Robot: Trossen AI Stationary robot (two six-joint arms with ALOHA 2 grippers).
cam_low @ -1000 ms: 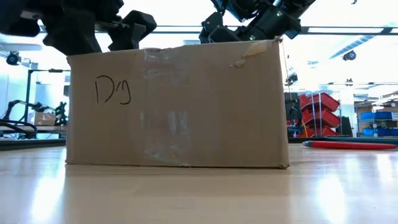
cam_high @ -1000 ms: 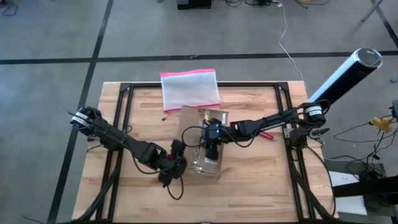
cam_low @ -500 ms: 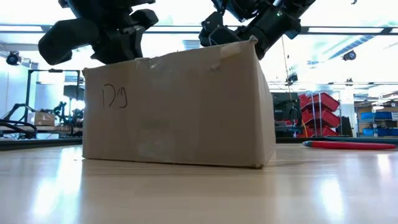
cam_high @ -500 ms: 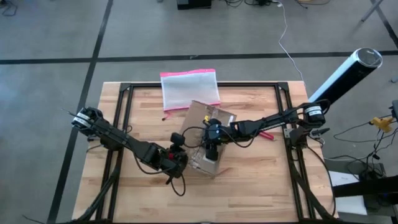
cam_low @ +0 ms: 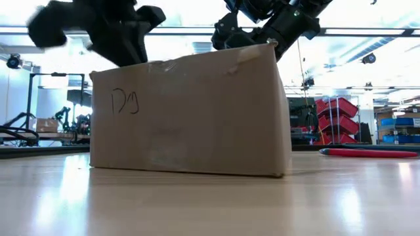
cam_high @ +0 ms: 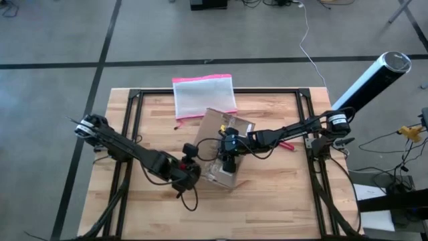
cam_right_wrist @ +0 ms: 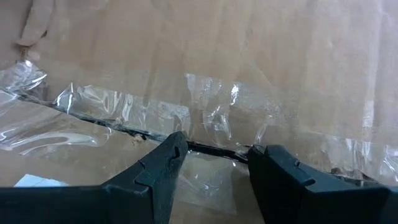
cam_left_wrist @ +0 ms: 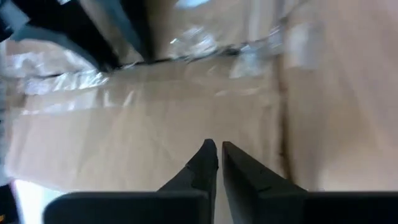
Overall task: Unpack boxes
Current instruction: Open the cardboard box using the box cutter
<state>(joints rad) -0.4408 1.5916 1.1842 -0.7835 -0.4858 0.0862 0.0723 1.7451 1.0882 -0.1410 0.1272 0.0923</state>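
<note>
Both end effectors (cam_high: 227, 157) on box (cam_low: 187, 115) top

Lay flat at the table's (cam_high: 267, 194) far edge — a pink-edged translucent pouch (cam_high: 204, 95). Rested nearer the right edge — a red pen (cam_low: 367, 153), well apart from it.

On my bench (cam_high: 267, 194) I see the cardboard box (cam_high: 224, 137) directly under the right pincer (cam_high: 227, 163), a pink-edged pouch (cam_high: 204, 95) beyond it, and a red pen (cam_high: 286, 144) beside its arm.
</note>
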